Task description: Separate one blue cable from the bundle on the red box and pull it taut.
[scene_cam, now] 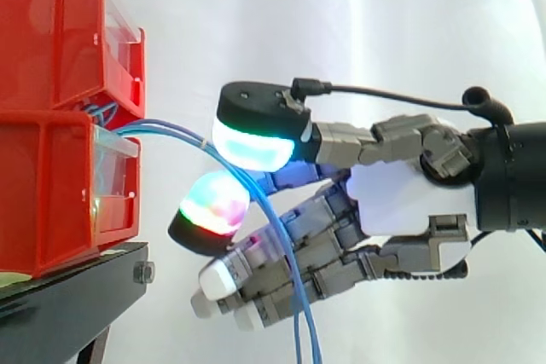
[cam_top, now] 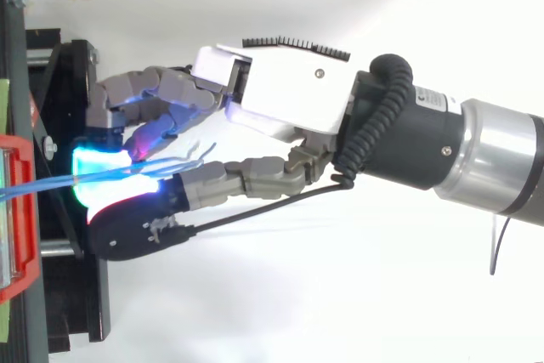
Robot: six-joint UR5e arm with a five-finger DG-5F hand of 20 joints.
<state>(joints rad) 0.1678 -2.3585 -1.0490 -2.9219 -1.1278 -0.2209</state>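
A bundle of thin blue cables (scene_cam: 171, 131) comes out between the two stacked red bins (scene_cam: 51, 193) and arcs right into my hand (scene_cam: 401, 198). The strands run between the cyan-glowing thumb pad (scene_cam: 256, 142) above and a multicoloured finger pad (scene_cam: 213, 206) below, which nearly meet on them. Past the pads the cables droop to the bottom edge. In the top view the cables (cam_top: 42, 183) cross from the red bin (cam_top: 21, 210) to the glowing pads, and loose strands fan out beyond them under the hand (cam_top: 289, 91). The other fingers curl below, holding nothing.
The bins stand on a black stand (scene_cam: 68, 304) at the left, its frame (cam_top: 59, 82) just beside the fingertips. A white curtain fills the background. The arm comes in from the right.
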